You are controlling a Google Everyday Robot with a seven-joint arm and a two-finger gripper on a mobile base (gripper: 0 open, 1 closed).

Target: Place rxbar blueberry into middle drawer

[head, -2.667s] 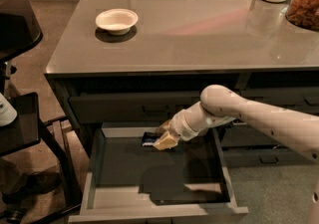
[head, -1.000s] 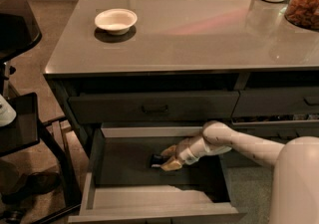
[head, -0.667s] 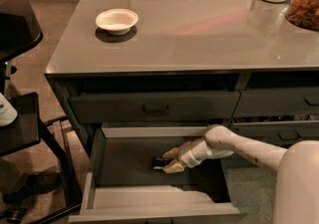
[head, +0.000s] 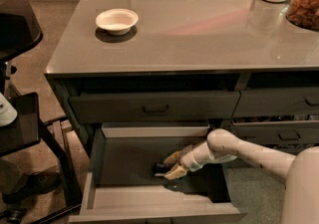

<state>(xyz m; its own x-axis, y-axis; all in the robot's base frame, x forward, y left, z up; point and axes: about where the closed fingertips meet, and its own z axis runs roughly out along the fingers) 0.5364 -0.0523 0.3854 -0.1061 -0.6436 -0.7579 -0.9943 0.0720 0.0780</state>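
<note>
Camera view shows the gripper (head: pixel 168 165) low inside the middle drawer (head: pixel 124 166), jaws opening to release the rxbar blueberry (head: pixel 158 168) — near the floor. If the wrapper clings to a jaw on release, withdrawal may drag it out — task undone.

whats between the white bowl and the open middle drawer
Camera view: bare countertop, then the closed top drawer front, separate the bowl from the middle drawer. The end effector is inside that drawer, at the rxbar blueberry.

Dim scene, countertop (head: pixel 199 29) glare; claw (head: pixel 167 166) in the shadowed middle drawer (head: pixel 124 168).
</note>
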